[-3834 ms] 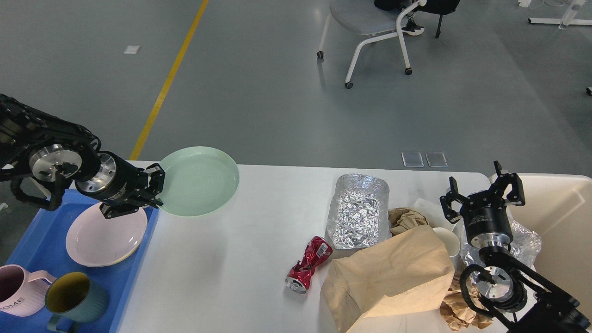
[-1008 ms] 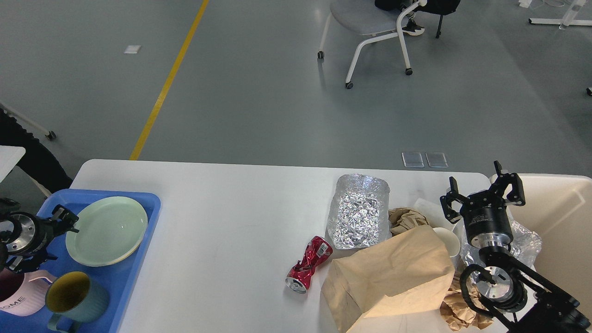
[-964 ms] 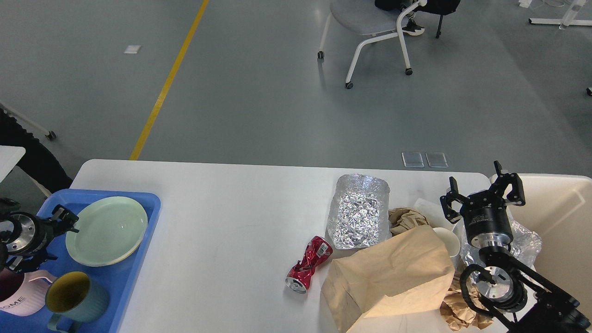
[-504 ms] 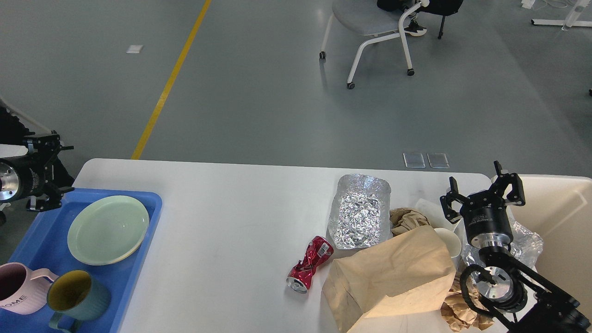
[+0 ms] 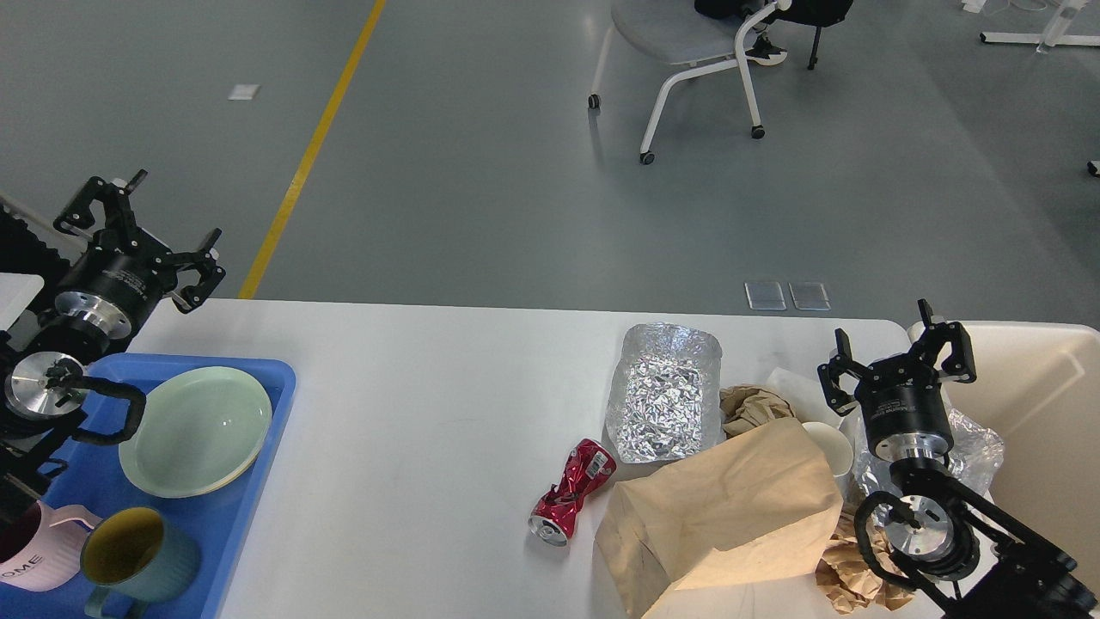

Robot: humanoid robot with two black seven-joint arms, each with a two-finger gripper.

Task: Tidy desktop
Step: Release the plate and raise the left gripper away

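The white desktop [image 5: 412,413] spans the view. On its right lie a crushed red can [image 5: 571,492], a crumpled foil tray [image 5: 663,391], a brown paper bag [image 5: 722,507], crumpled brown paper [image 5: 752,404], a white paper cup [image 5: 829,447] and clear plastic wrap [image 5: 975,451]. My left gripper [image 5: 137,228] is open and empty, raised above the table's far left corner. My right gripper [image 5: 898,357] is open and empty, above the rubbish by the right edge.
A blue tray [image 5: 258,404] at the left holds a pale green plate [image 5: 196,430], a pink mug [image 5: 26,559] and a teal mug [image 5: 129,550]. A beige open bin [image 5: 1040,387] stands at the right. A white-legged chair [image 5: 687,52] stands on the floor beyond.
My left gripper let go of the green plate, which now lies in the blue tray, and rose up and back over the table's far left corner. The right arm has not moved.
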